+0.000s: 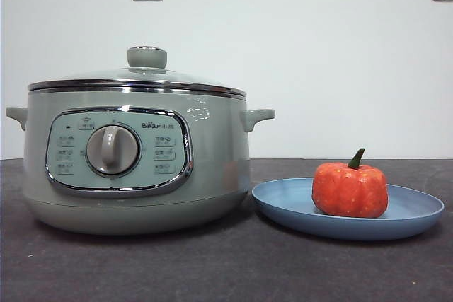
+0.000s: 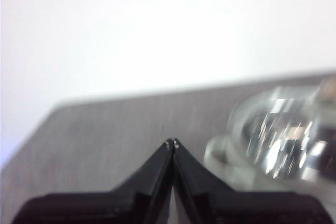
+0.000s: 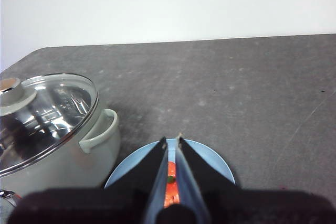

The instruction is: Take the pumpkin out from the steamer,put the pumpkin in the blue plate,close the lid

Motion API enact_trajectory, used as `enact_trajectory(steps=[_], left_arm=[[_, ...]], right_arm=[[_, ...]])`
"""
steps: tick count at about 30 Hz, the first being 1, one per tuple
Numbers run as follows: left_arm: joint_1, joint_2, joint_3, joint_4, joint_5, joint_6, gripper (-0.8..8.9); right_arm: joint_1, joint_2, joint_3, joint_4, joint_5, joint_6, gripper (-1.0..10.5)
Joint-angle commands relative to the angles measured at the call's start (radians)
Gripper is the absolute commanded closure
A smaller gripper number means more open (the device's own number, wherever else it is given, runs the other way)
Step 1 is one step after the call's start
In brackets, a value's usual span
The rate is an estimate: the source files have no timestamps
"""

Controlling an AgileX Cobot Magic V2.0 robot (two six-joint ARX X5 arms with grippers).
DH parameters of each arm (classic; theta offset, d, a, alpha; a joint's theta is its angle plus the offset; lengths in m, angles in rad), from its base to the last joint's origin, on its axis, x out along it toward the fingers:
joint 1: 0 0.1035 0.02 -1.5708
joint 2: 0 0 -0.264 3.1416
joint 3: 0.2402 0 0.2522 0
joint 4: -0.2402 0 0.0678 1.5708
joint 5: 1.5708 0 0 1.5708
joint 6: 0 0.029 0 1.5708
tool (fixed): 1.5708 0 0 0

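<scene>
I'm reading this as finished: the steamer (image 1: 138,167) is sitting on the bench (image 1: 226,266) with the lid (image 1: 138,79) seated, and beside it the pumpkin (image 1: 350,189) is resting in the plate (image 1: 417,213). No next move needed, I judge. Right fingers (image 3: 171,140) are hanging clenched, empty, above the pumpkin; left fingers (image 2: 172,142) are clenched beside the lid.

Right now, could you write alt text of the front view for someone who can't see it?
A pale green steamer with its glass lid on stands on a dark table. Beside it, an orange pumpkin sits in a blue plate. No robot hand shows here.
</scene>
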Motion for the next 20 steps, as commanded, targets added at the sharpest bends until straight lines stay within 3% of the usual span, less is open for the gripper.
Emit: enact_trajectory(steps=[1,10,20], left_arm=[[0.018,-0.010,-0.091,0.010,0.000,-0.007,8.16],[0.019,-0.074,-0.245,0.030,-0.001,-0.029,8.16],[0.019,-0.071,-0.246,0.043,-0.003,-0.052,8.16]], right_arm=[[0.001,0.000,-0.003,0.004,0.003,0.009,9.2],[0.001,0.000,-0.003,0.002,0.003,0.009,9.2],[0.001,0.000,-0.003,-0.007,0.003,0.009,9.2]])
